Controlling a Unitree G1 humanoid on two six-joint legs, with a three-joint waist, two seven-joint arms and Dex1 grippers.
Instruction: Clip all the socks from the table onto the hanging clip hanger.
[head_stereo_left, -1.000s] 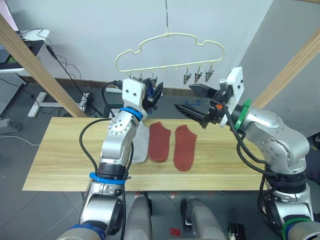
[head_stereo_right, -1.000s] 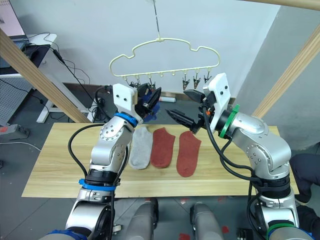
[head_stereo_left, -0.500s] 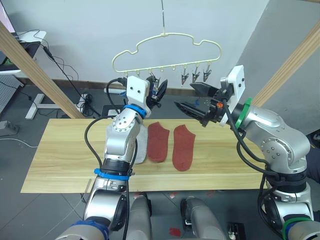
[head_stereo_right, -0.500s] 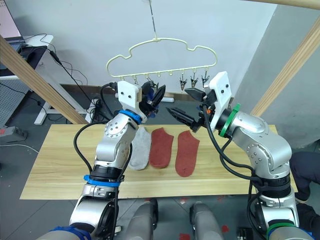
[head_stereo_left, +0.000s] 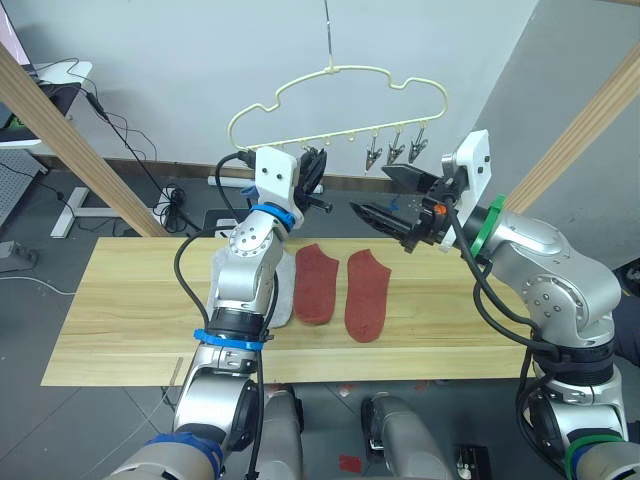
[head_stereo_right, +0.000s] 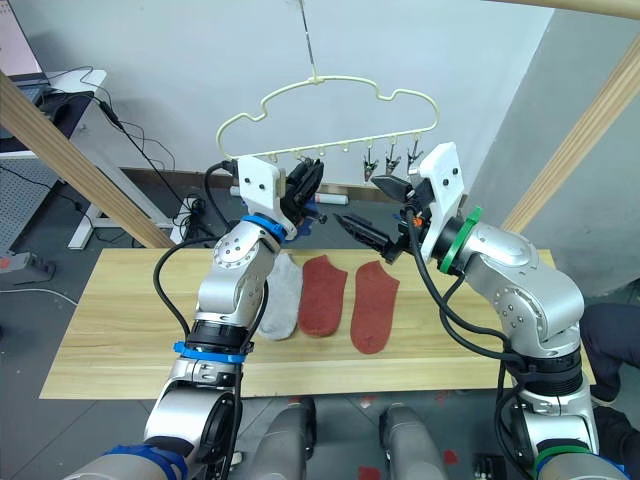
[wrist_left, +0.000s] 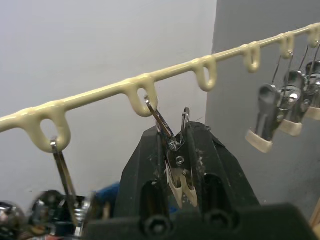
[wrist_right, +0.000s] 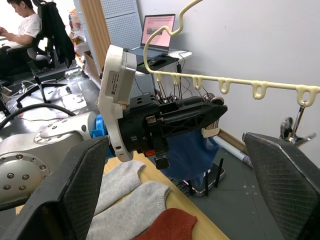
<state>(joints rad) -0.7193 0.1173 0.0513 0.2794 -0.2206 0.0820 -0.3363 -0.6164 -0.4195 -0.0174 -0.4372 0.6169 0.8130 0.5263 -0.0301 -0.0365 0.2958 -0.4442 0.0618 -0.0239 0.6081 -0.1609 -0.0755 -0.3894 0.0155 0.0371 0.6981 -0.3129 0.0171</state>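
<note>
A pale-yellow clip hanger (head_stereo_left: 340, 105) with a cloud-shaped outline hangs by its hook above the far edge of a long wooden table (head_stereo_left: 130, 320). A row of small metal clips dangles from its bottom bar.

The left gripper (wrist_left: 179, 165) is raised to that bar, near its left end. Its 2 black jaws are clenched on a metal clip (wrist_left: 176, 170) that hangs from one of the bar's loops; the clip's cream tips sit between the jaws. A blue sock (wrist_right: 187, 155) hangs just beside this gripper, under the hanger's left part — how it is attached cannot be told.

The right gripper (head_stereo_left: 385, 210) is held in the air to the right of the left one, below the hanger's right clips, pointing toward the left gripper. Its jaws are spread wide and hold nothing.

On the table lie 2 rust-red socks (head_stereo_left: 345, 290) side by side, toes toward the robot. To their left lie 2 light grey socks (wrist_right: 135, 200), one overlapping the other, partly hidden behind the left arm in the head views.

In the right wrist view, a person (wrist_right: 20, 30) sits at a desk in the background, and a laptop (wrist_right: 157, 37) stands open on another desk.
</note>
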